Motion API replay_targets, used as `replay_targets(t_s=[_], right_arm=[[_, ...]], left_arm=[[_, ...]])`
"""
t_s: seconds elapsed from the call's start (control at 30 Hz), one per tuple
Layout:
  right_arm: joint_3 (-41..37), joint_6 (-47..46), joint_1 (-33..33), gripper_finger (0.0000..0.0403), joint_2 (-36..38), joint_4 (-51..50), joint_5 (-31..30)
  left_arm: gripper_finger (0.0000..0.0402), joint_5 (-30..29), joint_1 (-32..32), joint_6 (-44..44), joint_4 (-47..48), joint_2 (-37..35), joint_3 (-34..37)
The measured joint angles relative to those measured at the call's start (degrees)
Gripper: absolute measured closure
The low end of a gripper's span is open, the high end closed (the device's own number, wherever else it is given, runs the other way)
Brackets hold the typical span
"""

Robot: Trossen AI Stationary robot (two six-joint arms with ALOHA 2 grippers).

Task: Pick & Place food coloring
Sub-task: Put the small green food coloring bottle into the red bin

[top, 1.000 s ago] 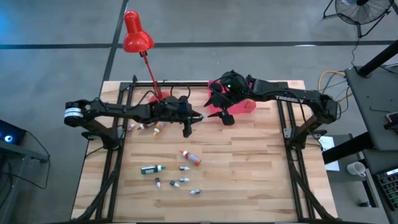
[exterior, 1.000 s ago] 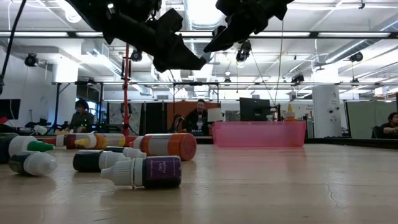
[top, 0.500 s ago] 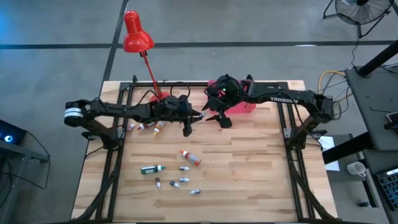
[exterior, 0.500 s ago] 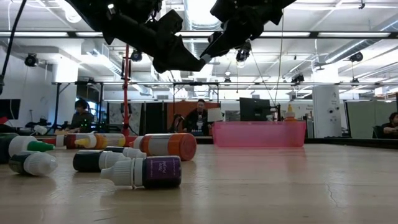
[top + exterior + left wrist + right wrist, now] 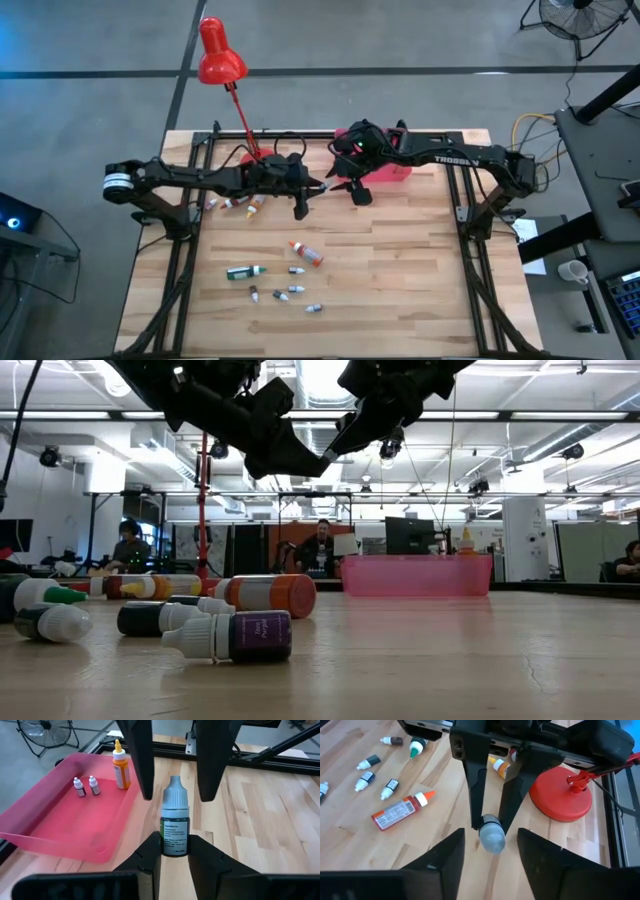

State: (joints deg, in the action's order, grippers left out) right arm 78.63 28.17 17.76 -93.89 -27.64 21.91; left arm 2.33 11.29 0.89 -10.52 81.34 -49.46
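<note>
My left gripper (image 5: 175,857) is shut on a small food coloring bottle (image 5: 175,822) with a pale grey cap, held in the air above the table's middle (image 5: 326,186). My right gripper (image 5: 491,857) faces it from the right. It is open, one finger on either side of the bottle's cap (image 5: 491,834), a gap showing on both sides. More food coloring bottles lie on the wood: an orange-red one (image 5: 306,253), a dark green one (image 5: 243,271) and several tiny ones (image 5: 290,291). My left gripper pinches the bottle's labelled body (image 5: 175,845), near its bottom, between its two fingers. The fingers come from the table's left, slanting slightly down. The bottle lies along them with its cap pointing away toward my right gripper. It is lifted clear of the table.
A pink tray (image 5: 55,825) stands at the far middle, under my right arm, with two tiny bottles (image 5: 86,786) and an orange one (image 5: 120,765) upright in it. A red desk lamp (image 5: 220,55) has its base (image 5: 565,795) at the far left. More bottles (image 5: 238,205) lie under my left arm.
My right gripper has moved toward the table's left and a little down, toward the bottle in my left gripper, and its fingers now stand on either side of the cap. My left gripper and the bottle have kept still.
</note>
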Motion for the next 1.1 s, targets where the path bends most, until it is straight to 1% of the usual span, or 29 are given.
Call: replay_targets(t_s=[0.13, 0.27, 0.7, 0.9, 1.1], right_arm=[[0.0, -0.1, 0.0, 0.0267, 0.0, 0.0, 0.0], [0.0, -0.1, 0.0, 0.0285, 0.0, 0.0, 0.0], [-0.4, 1.1, 0.0, 0.0304, 0.0, 0.1, -0.1], [-0.4, 1.0, 0.0, 0.0318, 0.0, 0.1, -2.9], [-0.4, -0.3, 0.0, 0.0337, 0.0, 0.0, -2.9]], left_arm=[[0.0344, 0.0, 0.0, 0.0, 0.0, 0.0, 0.0], [0.0344, 0.0, 0.0, 0.0, -0.1, 0.0, 0.0], [0.0344, 0.0, 0.1, 0.0, -0.5, 0.0, 0.0], [0.0344, -0.2, 0.2, 0.0, -1.0, 0.0, 0.0], [0.0344, -0.3, 0.2, 0.1, -0.9, 0.0, 0.0]])
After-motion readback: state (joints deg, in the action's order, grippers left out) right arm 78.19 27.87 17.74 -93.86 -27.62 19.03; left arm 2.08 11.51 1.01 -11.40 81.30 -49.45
